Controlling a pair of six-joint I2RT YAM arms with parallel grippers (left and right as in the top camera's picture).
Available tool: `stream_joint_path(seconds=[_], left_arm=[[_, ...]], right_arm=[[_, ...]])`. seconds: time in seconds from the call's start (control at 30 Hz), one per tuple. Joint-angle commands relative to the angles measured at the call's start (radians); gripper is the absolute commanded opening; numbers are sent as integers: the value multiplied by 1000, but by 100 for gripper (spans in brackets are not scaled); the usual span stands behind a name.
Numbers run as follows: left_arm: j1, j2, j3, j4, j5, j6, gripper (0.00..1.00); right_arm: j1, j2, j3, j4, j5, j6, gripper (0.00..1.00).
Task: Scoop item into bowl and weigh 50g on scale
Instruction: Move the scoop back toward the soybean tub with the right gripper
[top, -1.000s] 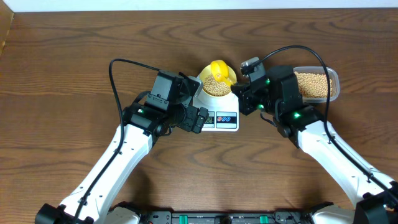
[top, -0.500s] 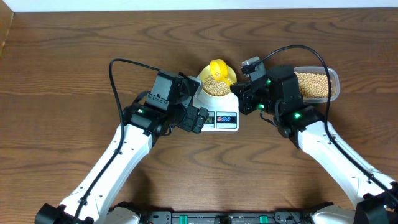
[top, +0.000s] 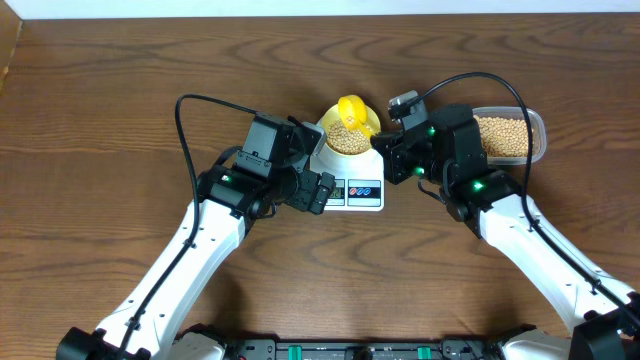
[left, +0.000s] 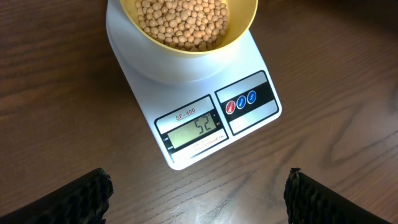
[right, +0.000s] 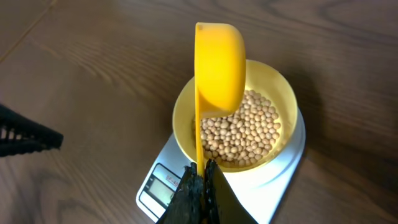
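Note:
The pale yellow-green bowl (top: 347, 136) sits on the white scale (top: 355, 180) and holds many beige beans (left: 181, 22). The scale's display (left: 194, 129) reads 52. My right gripper (right: 202, 180) is shut on the handle of the bright yellow scoop (right: 219, 65), which is tipped on its side above the bowl (right: 283, 93). My left gripper (left: 198, 193) is open and empty, raised at the front left corner of the scale (left: 249, 99).
A clear plastic tub (top: 508, 136) of beans stands to the right of the scale, behind my right arm. Both arms crowd the scale from left and right. The wooden table extends all round.

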Motion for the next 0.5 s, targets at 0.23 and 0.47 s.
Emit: stream_joint_path(seconds=[0.23, 0.47], left_arm=[[0, -11, 11, -1, 11, 5, 90], [0, -11, 11, -1, 12, 5, 90]], right_arm=[[-53, -22, 5, 59, 43, 444, 1], [-114, -74, 5, 58, 30, 491, 1]])
